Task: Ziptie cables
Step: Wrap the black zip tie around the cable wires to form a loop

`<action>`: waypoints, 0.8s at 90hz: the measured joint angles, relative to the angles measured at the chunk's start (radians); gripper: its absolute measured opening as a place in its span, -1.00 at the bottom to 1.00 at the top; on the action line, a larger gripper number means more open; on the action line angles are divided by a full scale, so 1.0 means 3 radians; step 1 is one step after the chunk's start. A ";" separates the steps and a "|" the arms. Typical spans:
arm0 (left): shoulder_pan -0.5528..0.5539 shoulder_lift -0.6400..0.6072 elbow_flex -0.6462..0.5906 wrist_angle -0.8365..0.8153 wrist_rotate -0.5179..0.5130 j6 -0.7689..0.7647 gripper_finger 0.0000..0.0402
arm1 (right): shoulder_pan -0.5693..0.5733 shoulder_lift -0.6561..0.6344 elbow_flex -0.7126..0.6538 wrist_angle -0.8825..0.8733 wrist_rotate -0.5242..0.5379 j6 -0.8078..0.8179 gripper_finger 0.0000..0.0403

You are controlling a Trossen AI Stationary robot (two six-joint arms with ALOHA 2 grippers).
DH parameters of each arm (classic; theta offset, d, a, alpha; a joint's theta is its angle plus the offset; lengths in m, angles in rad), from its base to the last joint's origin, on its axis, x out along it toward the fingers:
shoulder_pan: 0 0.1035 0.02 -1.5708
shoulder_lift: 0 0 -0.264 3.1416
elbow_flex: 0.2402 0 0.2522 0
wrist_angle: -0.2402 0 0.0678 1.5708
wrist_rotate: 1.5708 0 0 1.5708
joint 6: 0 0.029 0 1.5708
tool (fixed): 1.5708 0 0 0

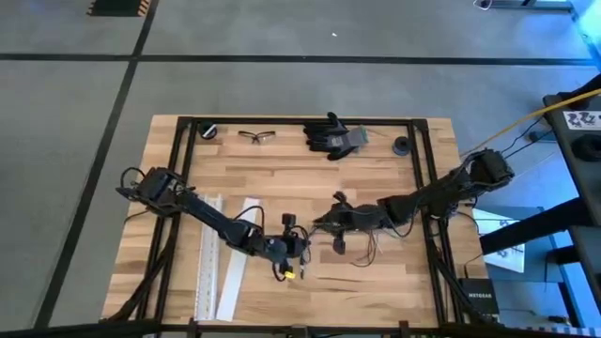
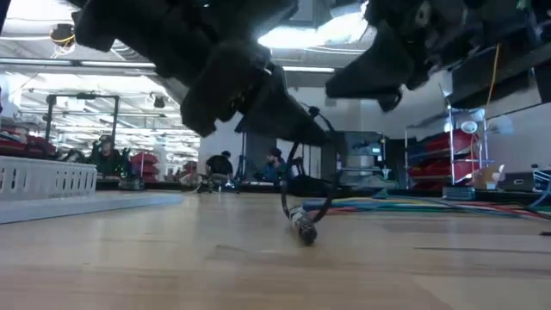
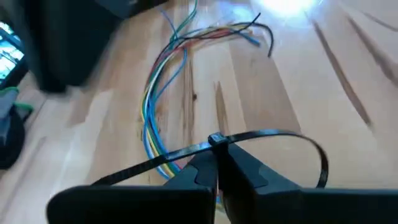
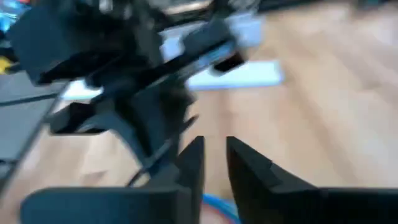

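Observation:
The cables (image 3: 163, 93), a loose bundle of thin blue, yellow, green and red wires, lie on the wooden table (image 1: 310, 178) with their far ends splayed (image 3: 249, 31); in the high view they (image 1: 368, 242) trail right of centre. My left gripper (image 3: 217, 163) is shut on a black ziptie (image 3: 273, 134) bent into a loop over the bundle's near end. My right gripper (image 4: 215, 163) hovers close to the left one (image 1: 338, 223), its fingers a narrow gap apart with nothing between them. In the low view, a dark wire end (image 2: 301, 229) touches the table. My left gripper pinches the ziptie just below its head (image 3: 216, 140) between its two fingertips, slanting down toward the table. The loop (image 3: 318, 163) bows out to one side and the tail (image 3: 124, 172) runs off to the other, across the cables. Whether the loop encircles them is hidden by the fingers.
Two long white channel strips (image 1: 211, 258) (image 1: 237, 272) lie near the left arm. Black gloves (image 1: 333, 137), safety glasses (image 1: 257, 136) and two small black round parts (image 1: 208, 130) (image 1: 402, 145) sit along the far edge. Bare wood lies between them and the arms.

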 joint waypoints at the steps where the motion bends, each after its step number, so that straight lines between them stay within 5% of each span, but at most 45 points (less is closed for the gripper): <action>1: 0.0000 -0.0002 0.0000 0.0004 0.0000 0.0001 -1.00 | -0.0002 0.0017 -0.0001 0.0022 -0.0037 0.0009 -0.58; 17: -0.0002 -0.0004 0.0003 0.0053 0.0000 -0.0014 -1.00 | 0.0002 0.0269 0.0007 0.0329 -0.0326 0.0080 -0.23; 31: -0.0006 -0.0005 0.0003 0.0127 0.0000 -0.0013 -1.00 | -0.0001 0.0409 0.0004 0.0718 -0.0456 0.0062 -0.14; 72: -0.0009 -0.0007 0.0003 0.0159 0.0000 -0.0004 -1.00 | -0.0086 0.0464 0.0004 0.0898 -0.0633 -0.0028 -0.51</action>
